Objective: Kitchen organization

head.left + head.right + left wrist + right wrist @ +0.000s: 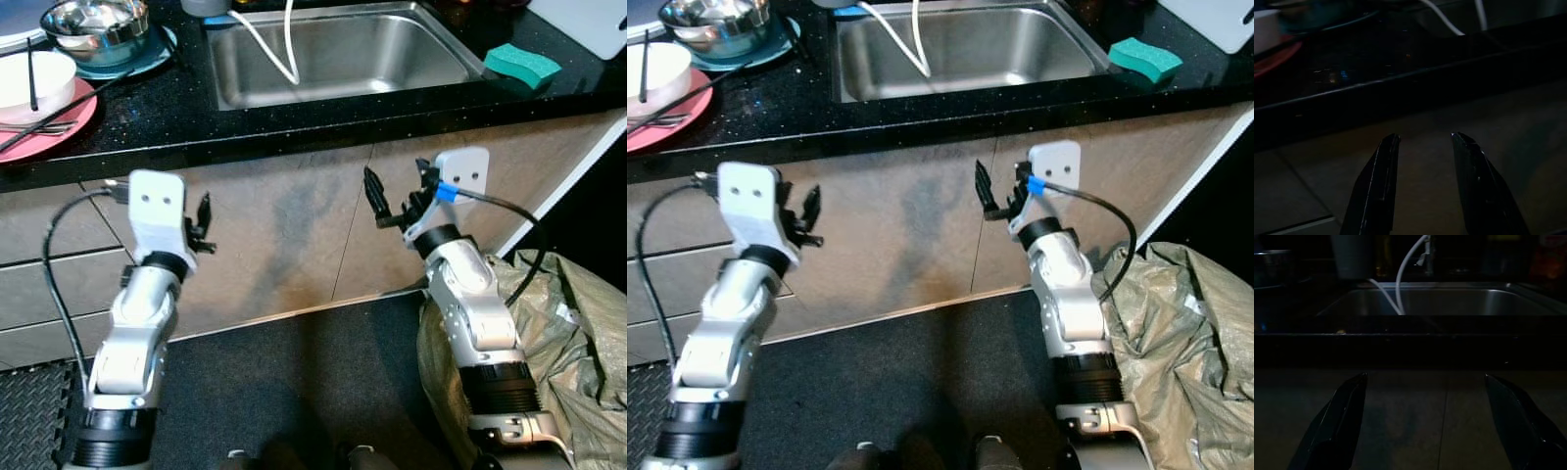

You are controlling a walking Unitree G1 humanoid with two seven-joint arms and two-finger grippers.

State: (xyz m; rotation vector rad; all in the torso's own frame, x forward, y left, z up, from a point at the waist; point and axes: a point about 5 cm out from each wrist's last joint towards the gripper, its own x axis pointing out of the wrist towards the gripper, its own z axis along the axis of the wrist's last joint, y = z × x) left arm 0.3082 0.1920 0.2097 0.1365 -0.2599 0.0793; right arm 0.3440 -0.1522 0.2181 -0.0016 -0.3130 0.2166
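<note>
While both arms are raised in front of the cabinet fronts (284,245) below the worktop (147,122), neither holds anything. Nearest, beside the right arm, a grey-green sack (568,333) slumps on the floor. The left claw (201,230) has its fingers (1376,186) parted with a gap between them, empty; the right claw (397,201) is spread wider, also empty, facing the sink front. Beyond them, on the black worktop, the steel sink (343,54) sits in the middle with a white hose (269,44) trailing into it. To its right lies a green sponge (522,65). To its left stand a pink plate (59,122) carrying a white bowl (34,78) with chopsticks (32,73), and farther back a steel bowl (95,22) on a teal plate (137,61).
</note>
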